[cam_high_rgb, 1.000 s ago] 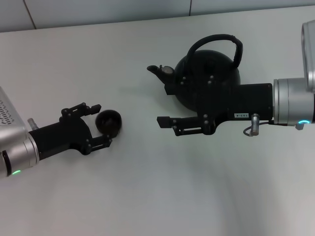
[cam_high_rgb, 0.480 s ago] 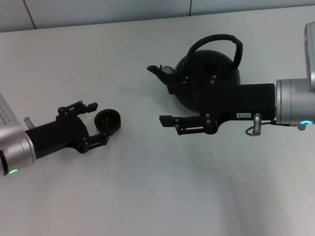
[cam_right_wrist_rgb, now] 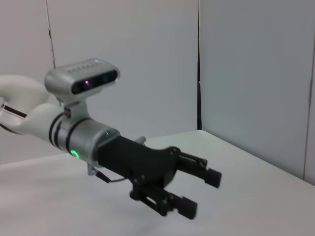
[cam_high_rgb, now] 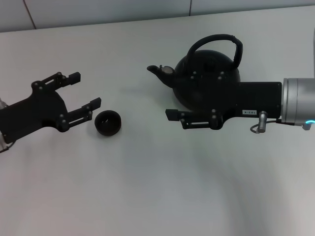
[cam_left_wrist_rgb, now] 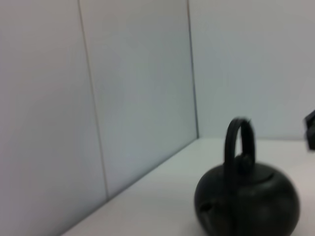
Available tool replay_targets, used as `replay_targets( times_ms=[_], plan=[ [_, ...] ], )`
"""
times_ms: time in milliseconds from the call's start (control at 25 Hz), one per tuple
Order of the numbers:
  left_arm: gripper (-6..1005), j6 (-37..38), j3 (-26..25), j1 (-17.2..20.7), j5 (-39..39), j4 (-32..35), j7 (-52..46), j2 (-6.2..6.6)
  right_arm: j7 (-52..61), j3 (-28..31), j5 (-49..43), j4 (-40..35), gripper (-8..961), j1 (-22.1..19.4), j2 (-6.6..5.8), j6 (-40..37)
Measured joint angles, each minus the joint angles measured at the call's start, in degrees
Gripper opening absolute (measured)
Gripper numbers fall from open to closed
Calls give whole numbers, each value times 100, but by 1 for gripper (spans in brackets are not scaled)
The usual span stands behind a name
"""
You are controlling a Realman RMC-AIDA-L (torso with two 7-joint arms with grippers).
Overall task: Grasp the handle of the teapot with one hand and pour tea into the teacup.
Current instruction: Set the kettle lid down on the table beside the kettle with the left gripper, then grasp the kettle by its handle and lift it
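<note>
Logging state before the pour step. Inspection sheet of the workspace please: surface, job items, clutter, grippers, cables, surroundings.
Surface: white table, no spills seen.
Teapot: upright at the far right, spout pointing toward the robot's left, lid on.
Handle: arched up over the pot, not gripped.
Teacup: upright on the table, free of any fingers.
Clutter: nothing seen.
Left gripper: open, just to the left of the teacup, not touching it.
Right gripper: in front of the teapot, holding nothing; open.
Cables: short loop at the right wrist.
Surroundings: pale panelled wall behind the table.
</note>
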Motion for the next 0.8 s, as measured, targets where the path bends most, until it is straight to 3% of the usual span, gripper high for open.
replay_targets(
  times_ms=[240, 320, 560, 600, 680, 800],
  plan=[
    [755, 696, -128, 197, -3, 423, -456, 92, -4, 146, 13, -13, 759, -100, 3, 8],
    [755, 1005, -224, 208, 4, 484, -700, 202, -4, 229, 65, -65, 759, -191, 6, 24],
    [754, 1712, -285, 189, 258, 504, -1113, 690, -56, 291, 232, -388, 759, -558, 7, 55],
    [754, 1712, -285, 189, 258, 504, -1113, 690, -66, 317, 234, -430, 759, -615, 12, 54],
    [754, 1864, -297, 179, 384, 474, -1352, 910, -69, 376, 236, -474, 759, -703, 17, 35],
    [753, 1971, -303, 175, 577, 513, -1499, 984, -50, 421, 245, -551, 759, -837, 25, 6]
  ],
)
